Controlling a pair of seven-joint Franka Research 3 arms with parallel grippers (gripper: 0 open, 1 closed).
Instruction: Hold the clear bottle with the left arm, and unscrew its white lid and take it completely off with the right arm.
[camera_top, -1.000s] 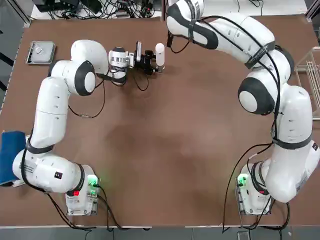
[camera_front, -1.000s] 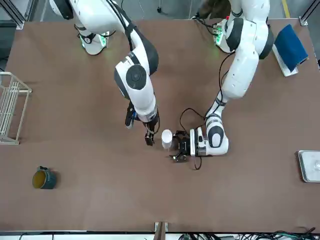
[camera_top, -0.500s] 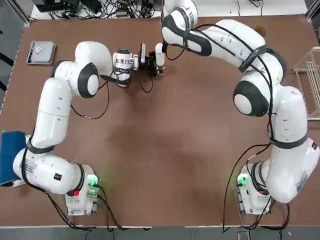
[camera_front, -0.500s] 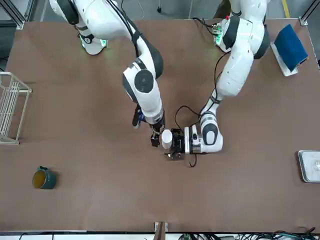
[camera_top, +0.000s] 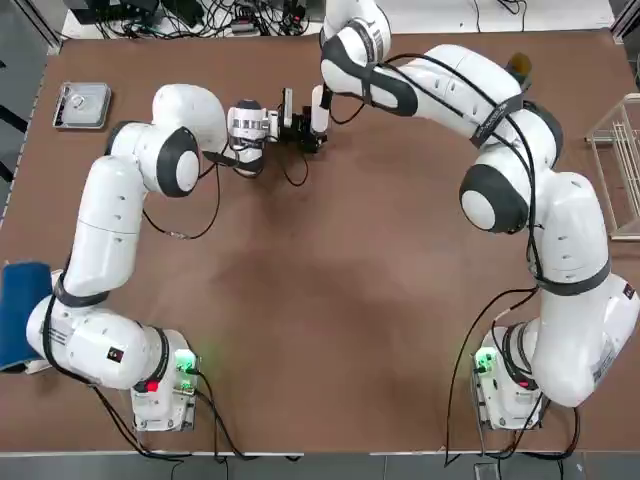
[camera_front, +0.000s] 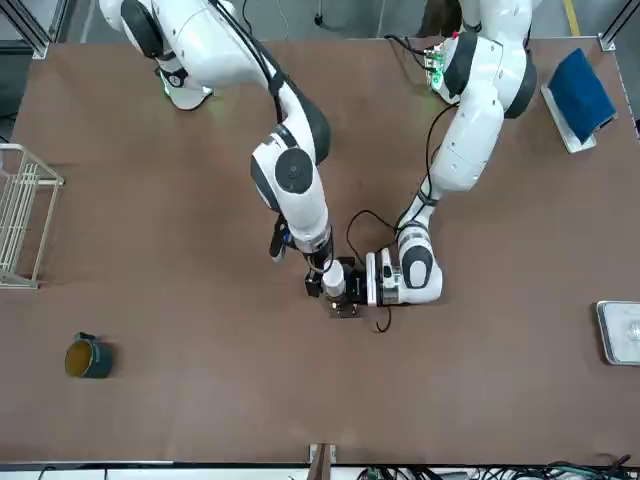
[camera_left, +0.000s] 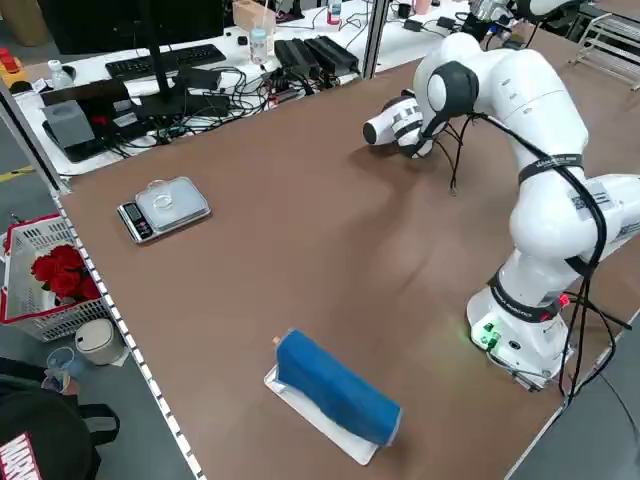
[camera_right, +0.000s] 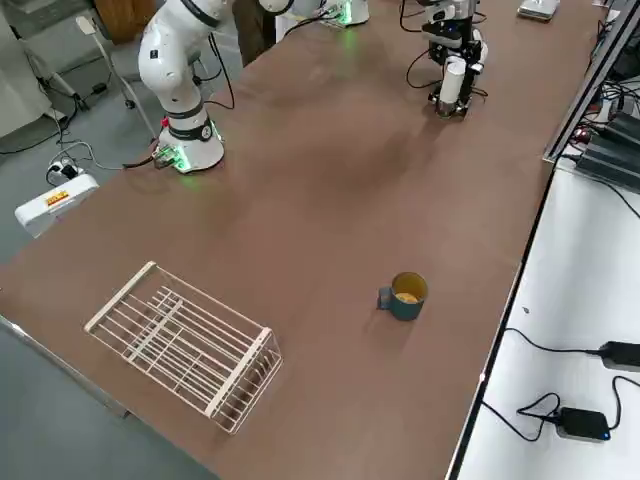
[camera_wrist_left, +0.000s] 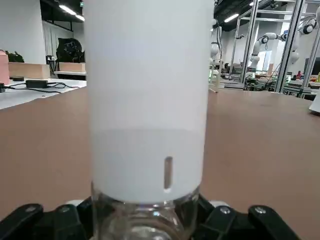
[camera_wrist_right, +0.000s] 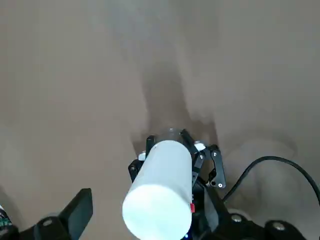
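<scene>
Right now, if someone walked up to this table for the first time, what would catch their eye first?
Probably the two big white arms meeting at the far middle of the table, where the left hand is shut on the clear bottle standing upright under its tall white lid. The right hand hangs open just above that lid. After that, the blue roll at the robot's left edge and the dark teal jar alone near the far right.

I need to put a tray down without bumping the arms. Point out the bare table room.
Widest bare patch: the middle of the table, between the two arm bases. More lies between the wire rack and the teal cup. Crowded: the far edge, where the left end effector grips the clear bottle under its white lid, with the right end effector open above.
</scene>
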